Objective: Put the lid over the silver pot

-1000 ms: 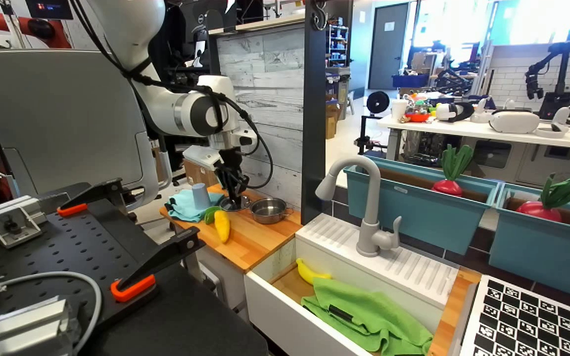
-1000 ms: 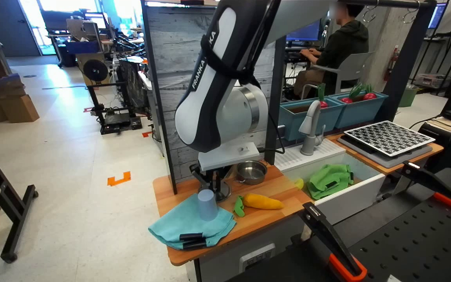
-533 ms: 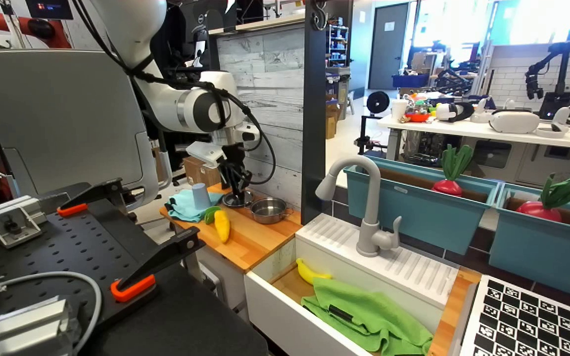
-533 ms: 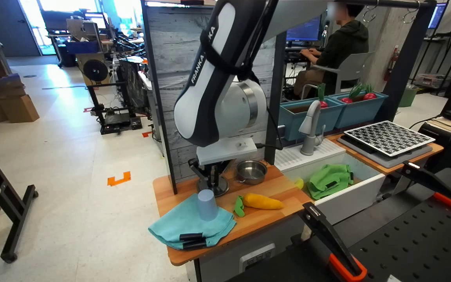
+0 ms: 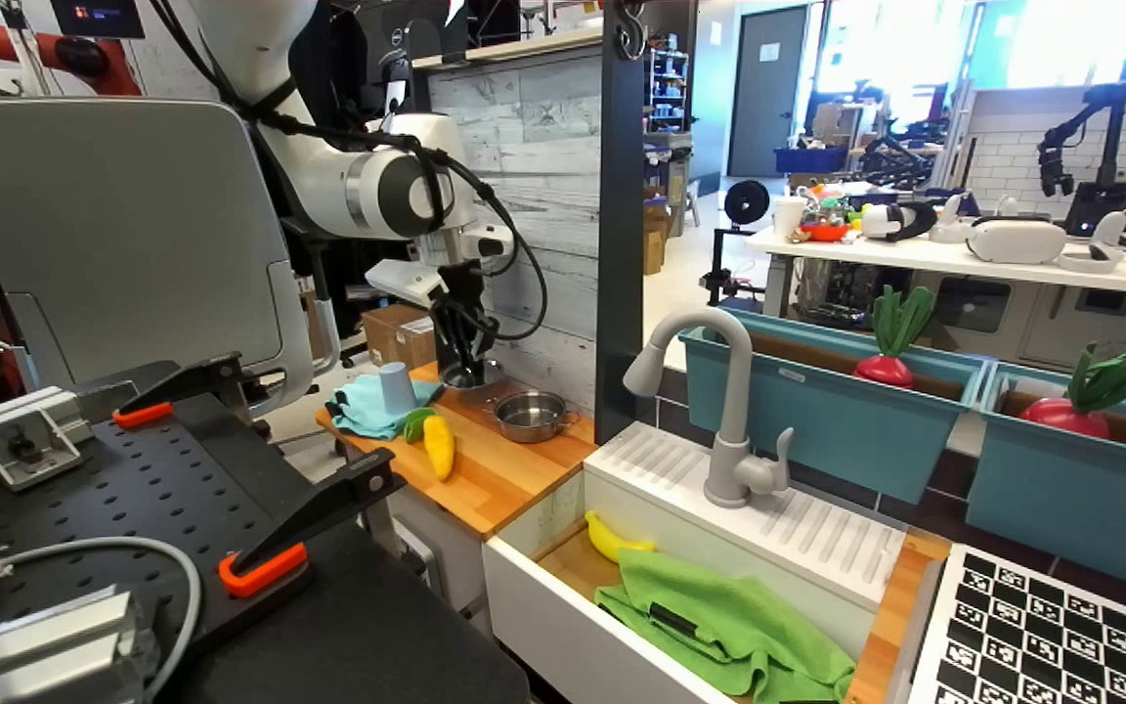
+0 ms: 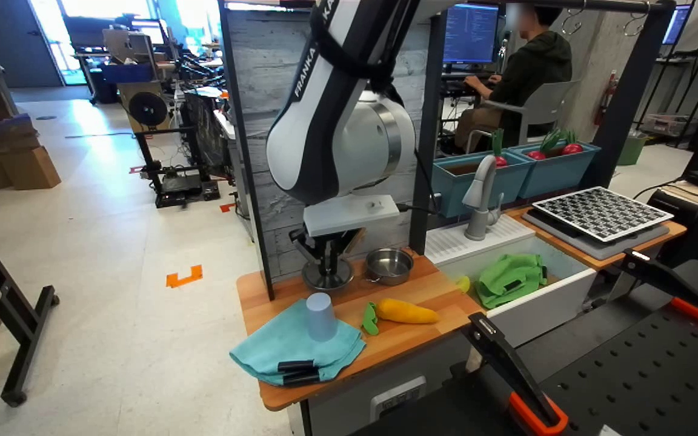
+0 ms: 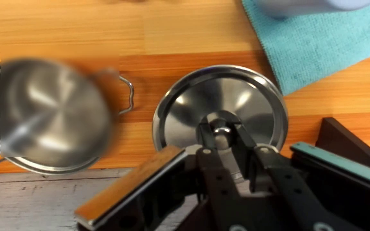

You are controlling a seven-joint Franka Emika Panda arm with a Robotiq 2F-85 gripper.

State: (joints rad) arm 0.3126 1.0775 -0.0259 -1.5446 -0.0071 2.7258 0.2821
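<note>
The fingers (image 7: 208, 138) are drawn in to the width of the knob (image 7: 222, 140), which they pinch from either side; the lid (image 7: 220, 99) hangs from it. I expect stiff, fairly light metal, slick rather than fragile. The knob is the right place to hold, though so small a grip could let the lid swivel or tip. Apart from the lid, the silver pot (image 7: 53, 112) stands upright and uncovered on the worktop (image 7: 198, 25). Farther back, in the wrist view, the lid's rim overlaps the foot of the wooden panel (image 7: 50, 199), so I judge the lid raised; how far, I cannot tell. That view also smears part of the pot. Both exterior views show the pot's inside plainly and, past the worktop's end, the sink (image 6: 543, 306), which the wrist view leaves out, but I cannot make out the knob in either.
</note>
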